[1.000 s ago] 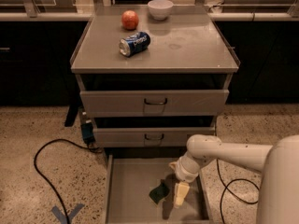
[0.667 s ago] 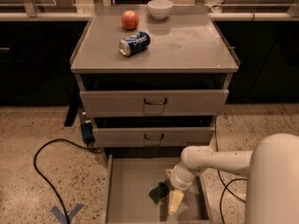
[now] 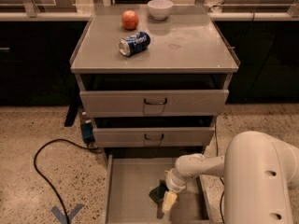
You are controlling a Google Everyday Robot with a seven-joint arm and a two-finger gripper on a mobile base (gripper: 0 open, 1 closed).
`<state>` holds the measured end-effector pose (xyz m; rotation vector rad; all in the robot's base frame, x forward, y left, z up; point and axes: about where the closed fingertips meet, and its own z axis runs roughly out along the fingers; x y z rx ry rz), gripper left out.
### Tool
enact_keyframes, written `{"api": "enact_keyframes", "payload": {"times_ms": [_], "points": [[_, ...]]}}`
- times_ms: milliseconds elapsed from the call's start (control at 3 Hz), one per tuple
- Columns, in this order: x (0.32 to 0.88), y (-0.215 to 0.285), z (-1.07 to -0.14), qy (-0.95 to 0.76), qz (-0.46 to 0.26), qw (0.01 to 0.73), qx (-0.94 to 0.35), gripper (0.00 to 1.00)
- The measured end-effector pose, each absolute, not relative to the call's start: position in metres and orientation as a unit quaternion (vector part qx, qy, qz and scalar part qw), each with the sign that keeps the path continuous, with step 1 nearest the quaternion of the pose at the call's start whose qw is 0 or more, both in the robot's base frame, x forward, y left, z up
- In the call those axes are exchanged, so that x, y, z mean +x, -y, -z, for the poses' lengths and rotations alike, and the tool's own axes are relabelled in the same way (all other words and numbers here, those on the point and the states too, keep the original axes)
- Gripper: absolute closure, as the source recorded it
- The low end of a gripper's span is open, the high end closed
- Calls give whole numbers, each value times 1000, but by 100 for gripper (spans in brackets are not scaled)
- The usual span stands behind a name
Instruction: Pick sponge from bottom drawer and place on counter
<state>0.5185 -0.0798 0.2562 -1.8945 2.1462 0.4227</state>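
Observation:
The bottom drawer [image 3: 128, 190] is pulled open at the foot of the cabinet, showing its flat grey floor. The dark green sponge [image 3: 157, 193] lies on that floor, right of the middle. My gripper [image 3: 165, 203] reaches down into the drawer from the right and sits right at the sponge's right edge, partly covering it. My white arm [image 3: 201, 164] and its big housing fill the lower right. The grey counter [image 3: 191, 41] on top of the cabinet is far above the gripper.
On the counter lie a blue soda can [image 3: 134, 43] on its side, a red apple [image 3: 130, 19] and a white bowl [image 3: 160, 8]. Two shut grey drawers with dark handles [image 3: 155, 101] sit above the open one. A black cable [image 3: 44, 171] loops on the floor at the left.
My arm has swung left and lower into the drawer, bringing the gripper closer onto the sponge. The sponge and the things on the counter have not moved.

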Motion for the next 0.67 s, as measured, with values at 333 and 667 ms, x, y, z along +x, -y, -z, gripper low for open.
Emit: {"api": "enact_keyframes", "payload": {"times_ms": [333,667], "points": [[519,80,-256,-736,-145,124,-650,0],[529,70,-230,-706,-142,126,-682,0]]}}
